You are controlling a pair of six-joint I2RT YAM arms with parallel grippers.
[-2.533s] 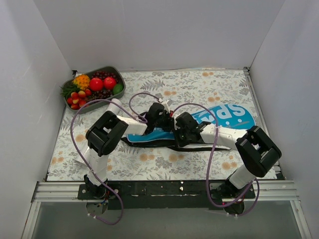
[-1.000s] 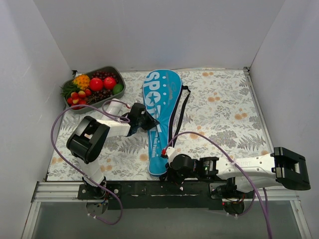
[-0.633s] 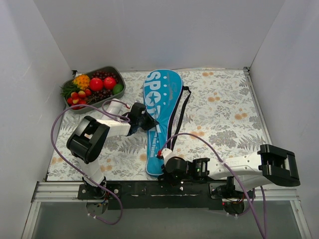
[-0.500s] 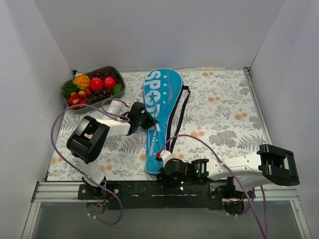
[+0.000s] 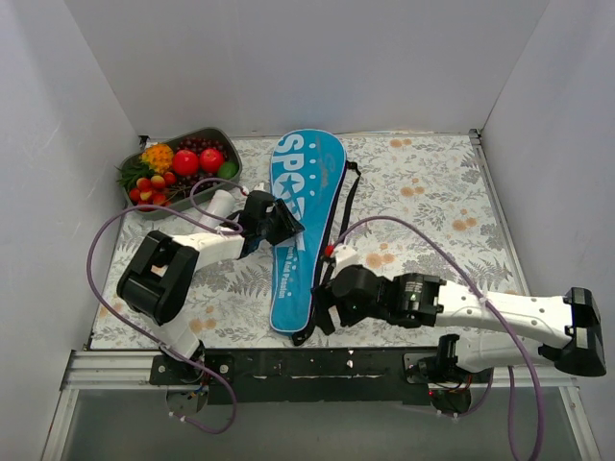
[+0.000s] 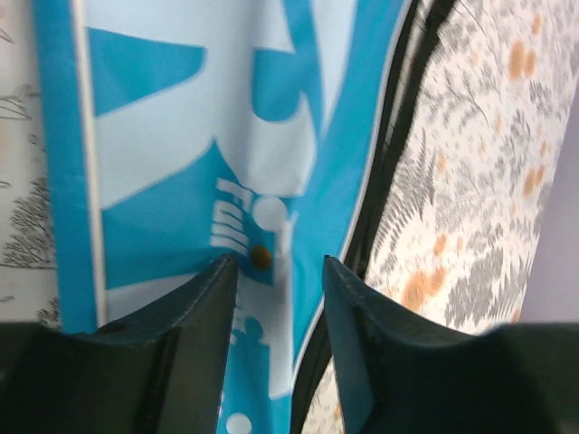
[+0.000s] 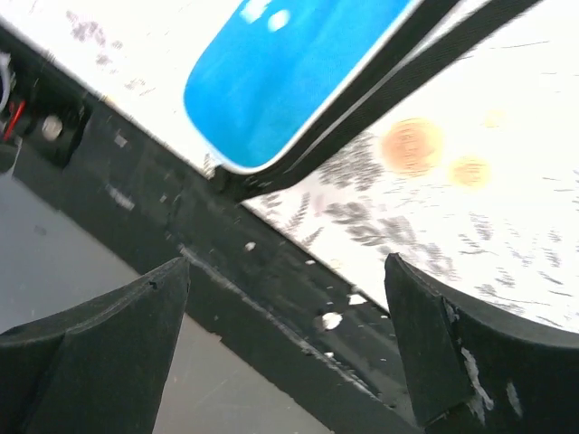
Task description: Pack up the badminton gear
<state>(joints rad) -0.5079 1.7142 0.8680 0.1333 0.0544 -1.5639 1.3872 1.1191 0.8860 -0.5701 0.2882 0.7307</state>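
The blue "SPORT" racket bag (image 5: 300,230) lies flat on the floral cloth, wide end far, narrow end (image 7: 289,86) near the front edge, zipped shut with what it holds hidden. Its black strap (image 5: 338,216) runs along its right side. My left gripper (image 5: 285,227) hovers over the bag's left half; in the left wrist view (image 6: 280,298) the jaws stand apart with the printed fabric (image 6: 181,136) showing beyond the gap, and nothing pinched. My right gripper (image 5: 323,309) is beside the bag's narrow end, jaws wide open (image 7: 289,316) and empty, over the cloth behind the black front rail (image 7: 271,289).
A grey tray (image 5: 208,132) of colourful fruit sits at the back left corner. White walls enclose the table on three sides. The strap (image 6: 398,154) lies on the cloth right of the bag. The black rail (image 5: 317,363) borders the near edge.
The right gripper has opened wide and risen beside the bag's narrow end. The left jaws have parted. The bag's near end has shifted slightly left.
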